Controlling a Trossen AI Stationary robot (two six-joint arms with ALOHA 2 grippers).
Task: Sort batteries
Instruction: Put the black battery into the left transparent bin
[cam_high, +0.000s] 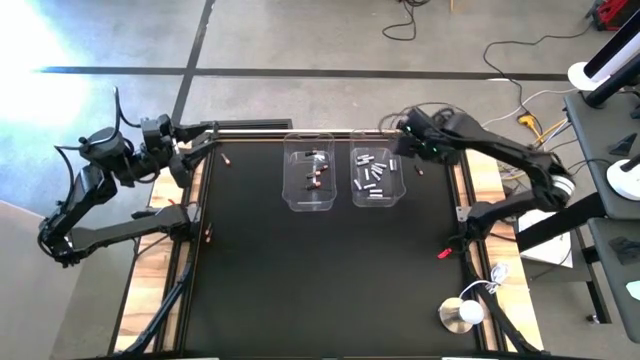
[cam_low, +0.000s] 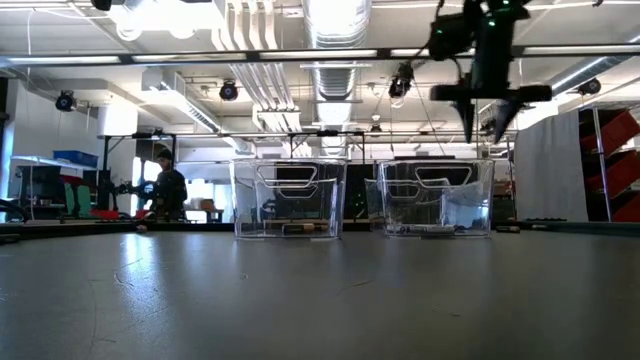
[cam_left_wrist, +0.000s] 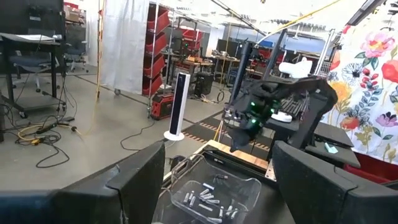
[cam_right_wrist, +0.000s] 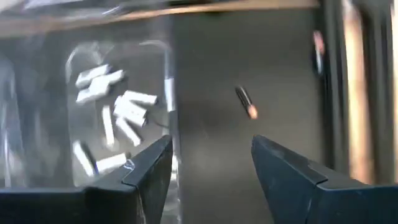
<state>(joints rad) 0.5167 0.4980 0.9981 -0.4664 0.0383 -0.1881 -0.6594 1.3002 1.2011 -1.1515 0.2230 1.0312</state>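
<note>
Most batteries binned: dark ones in left bin, silver ones in right bin. Stray dark battery left on surface; my right fingers spread, empty, above it; left fingers wide, parked.

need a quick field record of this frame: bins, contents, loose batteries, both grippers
left bin: clear plastic, holds a few dark batteries
right bin: clear plastic, holds silvery-white batteries
loose dark battery: on the black mat, just right of the right bin
other loose batteries: one near the mat's far left corner, one at its left edge
right gripper: open, empty, above the loose dark battery
left gripper: open, empty, raised at the table's far left corner
</note>
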